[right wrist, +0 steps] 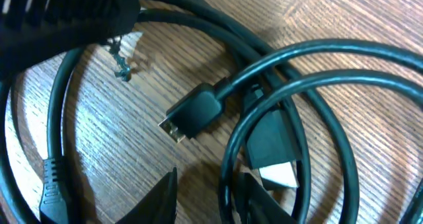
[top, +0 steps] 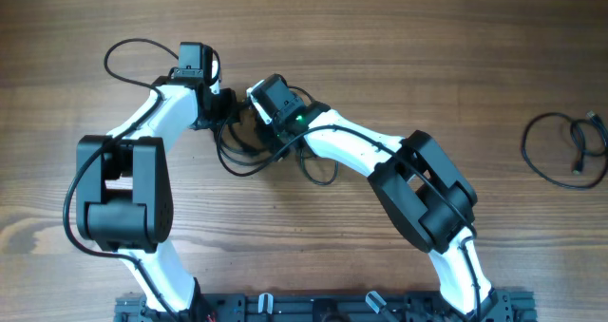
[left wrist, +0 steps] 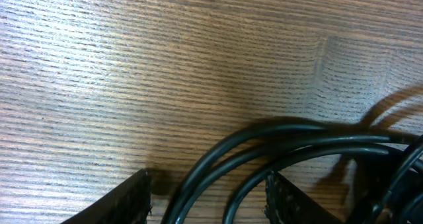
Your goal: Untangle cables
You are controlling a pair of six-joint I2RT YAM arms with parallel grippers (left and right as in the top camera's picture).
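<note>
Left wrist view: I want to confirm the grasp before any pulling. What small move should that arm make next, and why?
Probably close the left gripper. Its jaws stand open on either side of the cables, with three strands curving down between them close above the table. Closing should pin those strands so the tangle can be worked apart.

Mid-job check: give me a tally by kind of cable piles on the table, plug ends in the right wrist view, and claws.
Tangled cable pile: 1, strand count unclear
Separate coiled cable: 1
Plug ends in the right wrist view: 3 (metal-tipped plug, white-tipped plug, ribbed plug)
Claws: 2 (left claw, right claw)
Total: 7
</note>
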